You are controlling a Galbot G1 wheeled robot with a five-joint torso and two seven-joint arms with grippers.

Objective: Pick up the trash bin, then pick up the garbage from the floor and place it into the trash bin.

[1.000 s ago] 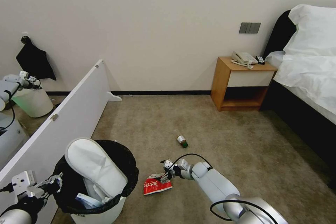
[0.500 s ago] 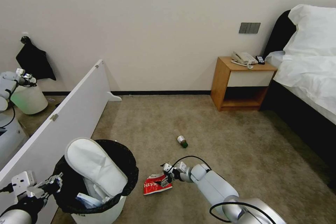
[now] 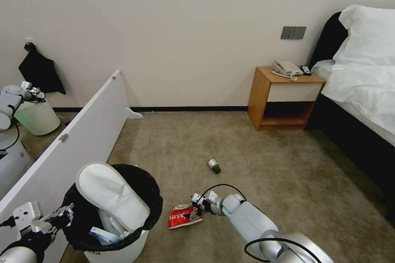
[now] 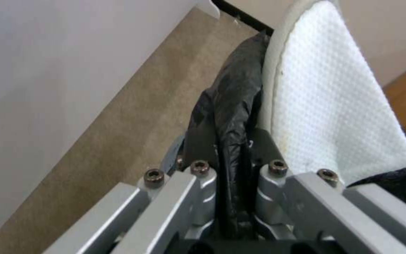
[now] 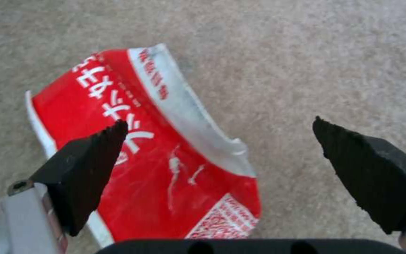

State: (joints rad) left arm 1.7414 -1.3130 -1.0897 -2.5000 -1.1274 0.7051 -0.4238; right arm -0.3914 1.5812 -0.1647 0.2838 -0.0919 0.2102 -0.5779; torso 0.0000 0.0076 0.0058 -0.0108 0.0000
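Over packet [image 5: 156, 155] edge, right pincer [image 5: 219, 130] spread, open carpet [image 3: 267, 164] beyond.

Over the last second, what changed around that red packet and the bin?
The right gripper eased down and nearer the robot, open over the red-white packet. The packet, green-capped bottle and trash bin, clamped by the left gripper, stayed put.

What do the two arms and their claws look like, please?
Both arms have smooth white rounded shells. A thin black cable loops over the right wrist. The right claw has two black wedge-shaped fingertips on silver metal mounts. The left claw is silver metal with dark hex screws and black pads.
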